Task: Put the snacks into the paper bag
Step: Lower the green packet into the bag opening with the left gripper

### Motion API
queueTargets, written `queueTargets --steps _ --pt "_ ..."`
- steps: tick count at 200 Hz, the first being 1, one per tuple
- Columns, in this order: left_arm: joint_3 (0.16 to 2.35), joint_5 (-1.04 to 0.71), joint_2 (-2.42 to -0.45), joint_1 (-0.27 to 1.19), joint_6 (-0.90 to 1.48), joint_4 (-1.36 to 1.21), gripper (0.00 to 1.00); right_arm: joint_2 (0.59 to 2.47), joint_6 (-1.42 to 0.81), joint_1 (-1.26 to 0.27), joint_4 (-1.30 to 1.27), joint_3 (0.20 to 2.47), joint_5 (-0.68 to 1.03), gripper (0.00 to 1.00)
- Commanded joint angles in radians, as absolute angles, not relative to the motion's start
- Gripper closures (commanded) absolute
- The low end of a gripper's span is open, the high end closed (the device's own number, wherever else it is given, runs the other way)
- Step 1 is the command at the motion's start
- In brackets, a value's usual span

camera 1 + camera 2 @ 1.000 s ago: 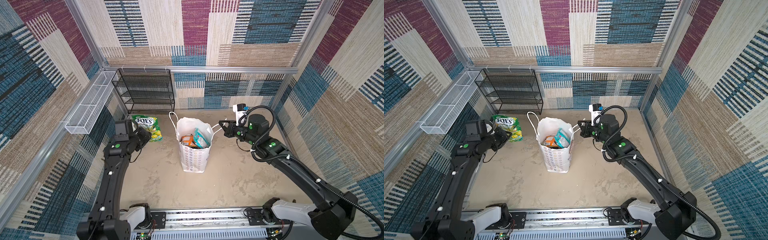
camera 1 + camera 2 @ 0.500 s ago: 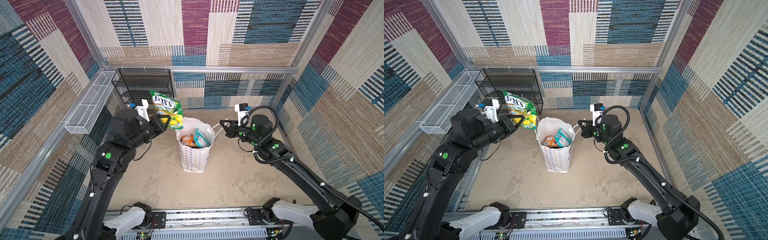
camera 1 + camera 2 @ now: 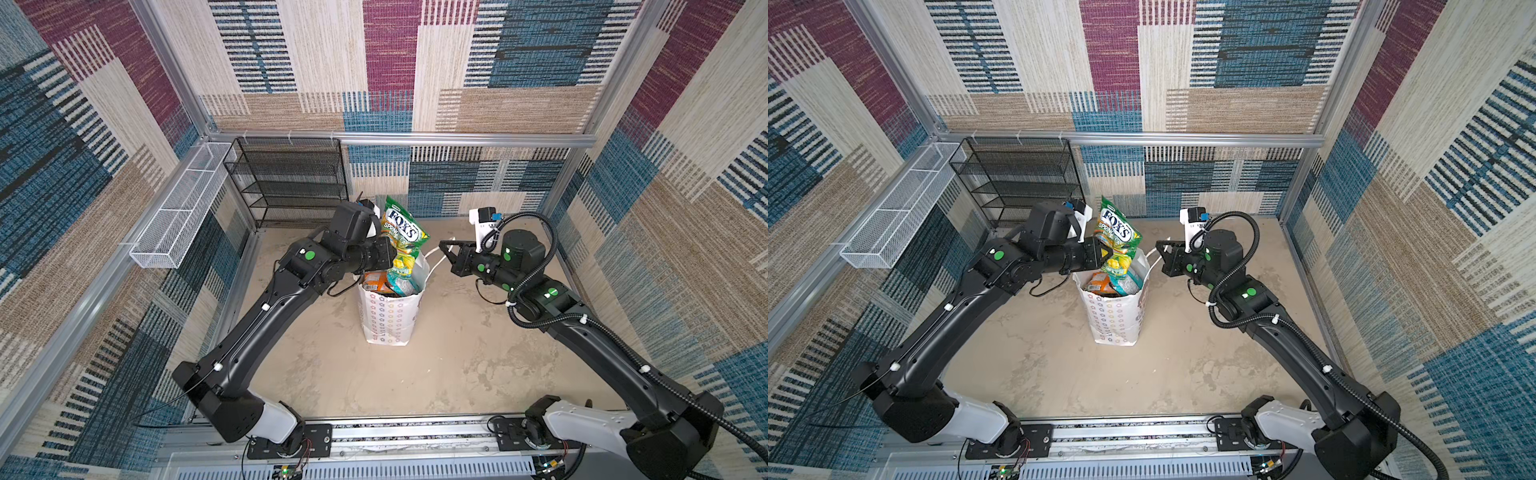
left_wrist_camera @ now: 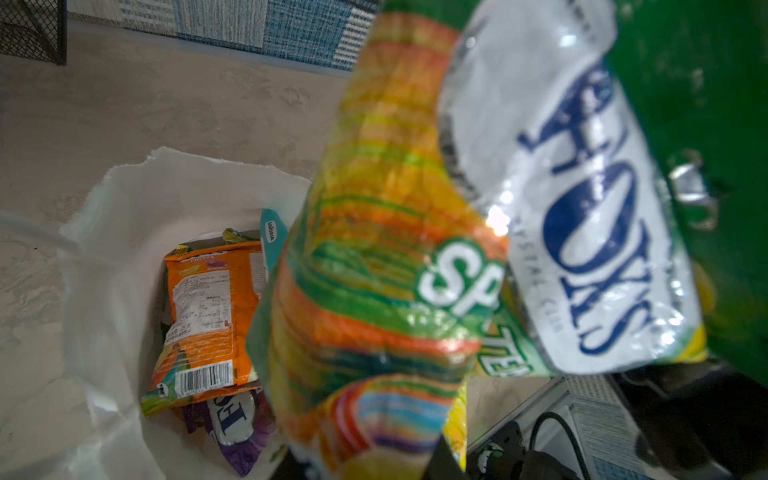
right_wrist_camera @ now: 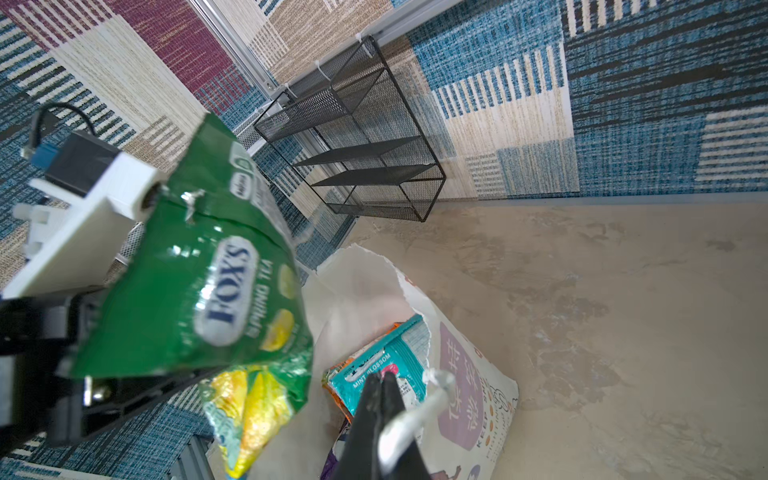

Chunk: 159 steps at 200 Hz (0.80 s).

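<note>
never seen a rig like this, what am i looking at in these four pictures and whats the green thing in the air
This is a robot with two black arms fixed to a rail at the near edge of a table. Two pictures come from a camera pair overhead; the two close-ups come from cameras on the arms' wrists. The left hand is shut on a green FOX'S packet, held over the open mouth of a white paper bag standing mid-table. The right hand is shut on the bag's cord handle. Other snacks already lie inside, among them an orange packet and a teal packet. A black mesh rack stands at the back; a white wire basket hangs on the left wall.
</note>
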<state>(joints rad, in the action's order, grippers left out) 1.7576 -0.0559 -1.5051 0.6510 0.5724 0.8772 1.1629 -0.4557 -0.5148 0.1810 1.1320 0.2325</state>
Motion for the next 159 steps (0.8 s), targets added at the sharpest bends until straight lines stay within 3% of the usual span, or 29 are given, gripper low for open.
queueTargets --steps 1,159 --pt "1.774 -0.014 -1.537 0.65 0.511 0.919 0.85 1.164 -0.451 -0.514 0.159 1.131 0.235 1.0" --pt "1.723 0.12 -1.733 0.652 0.359 1.098 0.83 1.169 -0.451 -0.515 0.162 1.134 0.232 1.0"
